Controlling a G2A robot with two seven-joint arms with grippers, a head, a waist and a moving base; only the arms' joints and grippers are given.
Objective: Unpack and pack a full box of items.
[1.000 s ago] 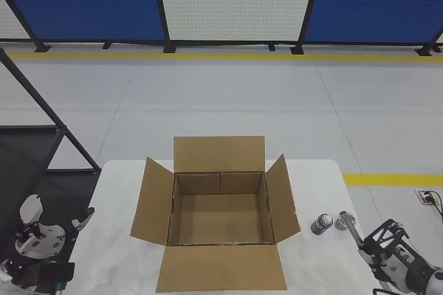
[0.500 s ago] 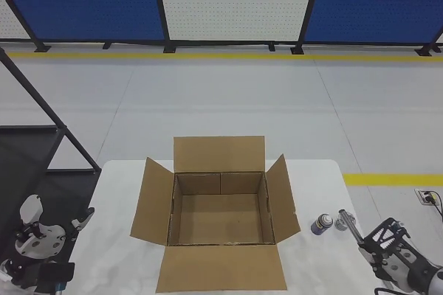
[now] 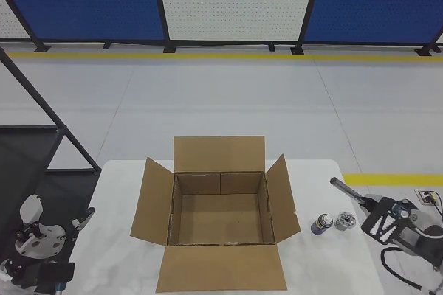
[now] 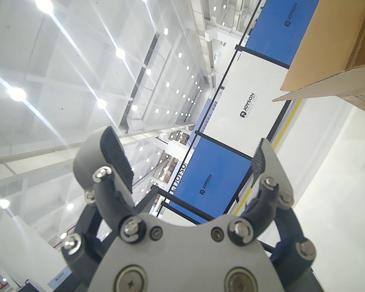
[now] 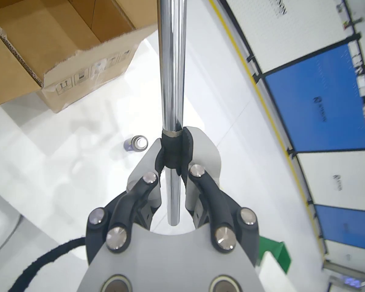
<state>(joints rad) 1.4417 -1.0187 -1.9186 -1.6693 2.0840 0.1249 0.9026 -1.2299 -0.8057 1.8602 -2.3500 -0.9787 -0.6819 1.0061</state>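
pinching rod [image 5: 171,62], perhaps steel: right jaws

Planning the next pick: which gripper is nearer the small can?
Right. The right gripper, shut on a metal rod, is beside the small can; the left gripper sits beyond the box.

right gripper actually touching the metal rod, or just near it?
Touching. Right wrist view shows the right gripper with both pads clamped on the metal rod, no gap.

White table [image 3: 111,221], open cardboard box [image 3: 221,217] centred, 1 small can [image 3: 323,223] near it
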